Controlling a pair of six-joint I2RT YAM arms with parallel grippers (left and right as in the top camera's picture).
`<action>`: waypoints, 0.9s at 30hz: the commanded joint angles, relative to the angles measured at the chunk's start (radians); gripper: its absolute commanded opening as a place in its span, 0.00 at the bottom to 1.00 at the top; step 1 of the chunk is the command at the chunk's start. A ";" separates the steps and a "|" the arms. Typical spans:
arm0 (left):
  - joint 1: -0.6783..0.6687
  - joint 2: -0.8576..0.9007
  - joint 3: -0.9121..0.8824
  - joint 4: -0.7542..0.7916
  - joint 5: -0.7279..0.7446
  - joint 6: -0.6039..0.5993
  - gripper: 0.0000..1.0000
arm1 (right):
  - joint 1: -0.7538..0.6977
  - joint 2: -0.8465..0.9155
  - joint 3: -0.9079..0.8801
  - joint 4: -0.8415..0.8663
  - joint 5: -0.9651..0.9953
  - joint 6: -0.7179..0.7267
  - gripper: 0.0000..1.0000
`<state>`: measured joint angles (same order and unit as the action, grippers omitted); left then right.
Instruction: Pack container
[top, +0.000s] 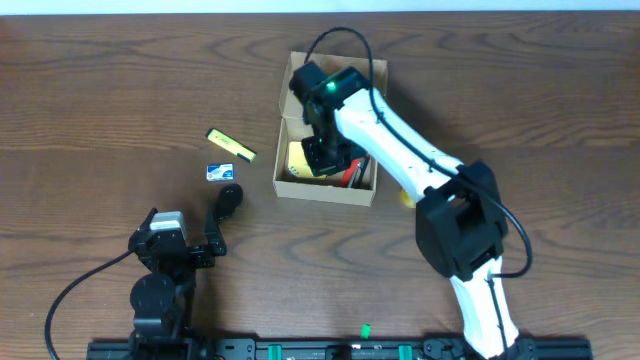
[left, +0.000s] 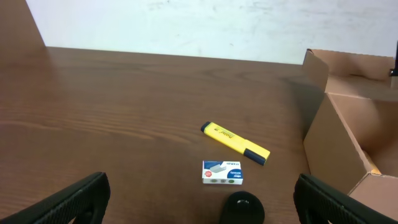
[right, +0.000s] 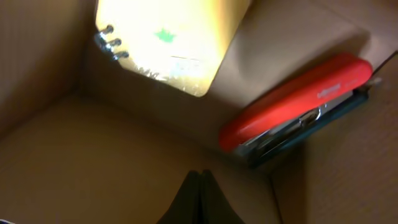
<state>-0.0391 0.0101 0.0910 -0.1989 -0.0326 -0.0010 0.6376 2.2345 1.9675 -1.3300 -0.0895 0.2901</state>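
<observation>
The tan cardboard container (top: 325, 190) stands open at the table's centre, its flap lid (top: 300, 80) folded back. My right gripper (top: 322, 150) is inside it, shut and empty (right: 200, 193). Inside lie a red stapler (right: 292, 102) and a pale yellow spiral notepad (right: 168, 43). The container's wall also shows in the left wrist view (left: 339, 143). A yellow highlighter (top: 231, 145) (left: 235, 142) and a small blue-white staples box (top: 219, 172) (left: 222, 172) lie on the table left of the container. My left gripper (top: 229, 200) is open and empty (left: 199, 208), near the staples box.
A small black round object (left: 242, 208) lies between the left fingers, just before the staples box. A yellow item (top: 406, 197) peeks out under the right arm, beside the container. The wooden table extends to the left and far side.
</observation>
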 joint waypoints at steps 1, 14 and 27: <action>0.006 -0.006 -0.029 -0.008 0.000 -0.006 0.95 | 0.005 0.015 0.012 0.008 0.083 -0.113 0.01; 0.006 -0.006 -0.029 -0.008 0.000 -0.006 0.95 | -0.016 0.016 -0.127 0.135 0.134 -0.357 0.01; 0.006 -0.006 -0.029 -0.008 0.000 -0.006 0.95 | -0.017 0.016 -0.217 0.256 0.134 -0.404 0.01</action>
<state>-0.0391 0.0101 0.0910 -0.1989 -0.0326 -0.0010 0.6266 2.2284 1.7847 -1.0500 0.0467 -0.0864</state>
